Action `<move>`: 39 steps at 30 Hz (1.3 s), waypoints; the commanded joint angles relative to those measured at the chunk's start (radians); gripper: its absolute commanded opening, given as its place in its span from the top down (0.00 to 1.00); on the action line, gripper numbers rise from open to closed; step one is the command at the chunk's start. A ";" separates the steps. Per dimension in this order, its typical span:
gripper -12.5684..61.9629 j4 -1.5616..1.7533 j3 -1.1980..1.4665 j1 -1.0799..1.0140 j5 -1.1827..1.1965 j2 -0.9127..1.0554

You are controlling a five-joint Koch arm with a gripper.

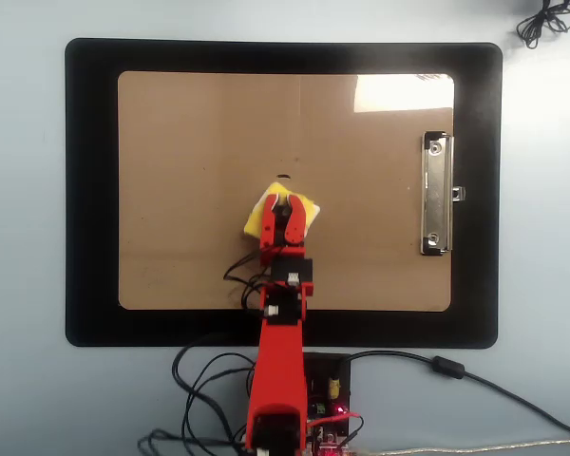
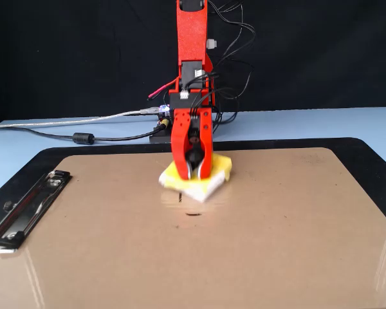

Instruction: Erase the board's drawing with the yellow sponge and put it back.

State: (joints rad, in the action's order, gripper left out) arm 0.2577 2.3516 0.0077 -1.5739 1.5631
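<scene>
Brown hardboard: one board (image 1: 190,142), lying flat on one black mat (image 1: 90,190); long axis left to right in the overhead view, silver clip (image 1: 436,195) on the right short edge there.
Clip in the fixed view: at the lower left (image 2: 27,209), so left and right swap between the two cameras.
Yellow sponge: one (image 1: 310,208), flat on the board near its middle, turned diamond-wise with a corner toward the far edge of the board in the overhead view; whitish edge along its front in the fixed view (image 2: 199,191).
Knob: black, round, seen between the jaw tips in the fixed view (image 2: 193,156); its top seen between the jaws from overhead.
Gripper: one (image 1: 285,201), red, pointing away from the arm base along the board's short axis; in the fixed view (image 2: 194,171) pinching the sponge's knob from either side, tips down on the sponge.
Drawing: only a short dark mark just beyond the sponge's far corner from overhead (image 1: 284,178); in the fixed view a small curved stroke just in front of the sponge (image 2: 193,213), with a fainter speck nearer the camera; arch shape not readable.
Arm: one, red, rising from a base with a tangle of black wires at the near edge of the mat from overhead.
Only overhead: bright glare patch on the board's upper right corner, coiled black cable at the top right of the table.
Only fixed view: black backdrop behind the arm. Grey cable in both views, running off to the left in the fixed view.
</scene>
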 commanded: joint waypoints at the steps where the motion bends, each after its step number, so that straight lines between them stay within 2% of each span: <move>1: 0.94 0.025 -0.107 -0.031 -0.014 -0.127; 4: 0.94 0.025 -0.291 -0.055 -0.012 -0.296; 6: 0.94 0.025 -0.265 -0.063 -0.012 -0.295; 9: 0.94 0.044 -0.075 -0.064 -0.012 -0.124; 15: 0.94 0.043 0.388 -0.066 -0.009 0.373; 17: 0.94 0.041 0.430 -0.063 -0.009 0.416; 20: 0.94 0.048 0.307 -0.064 -0.008 0.278; 26: 0.94 0.064 -0.153 -0.120 -0.012 -0.215; 28: 0.94 0.069 -0.204 -0.127 -0.012 -0.253; 31: 0.94 0.086 -0.075 -0.133 -0.012 -0.164; 36: 0.94 0.115 0.319 -0.130 -0.011 0.218; 39: 0.94 0.106 0.430 -0.124 -0.012 0.377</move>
State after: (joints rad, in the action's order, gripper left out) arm 0.3605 2.7719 -0.1104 -1.5785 1.8730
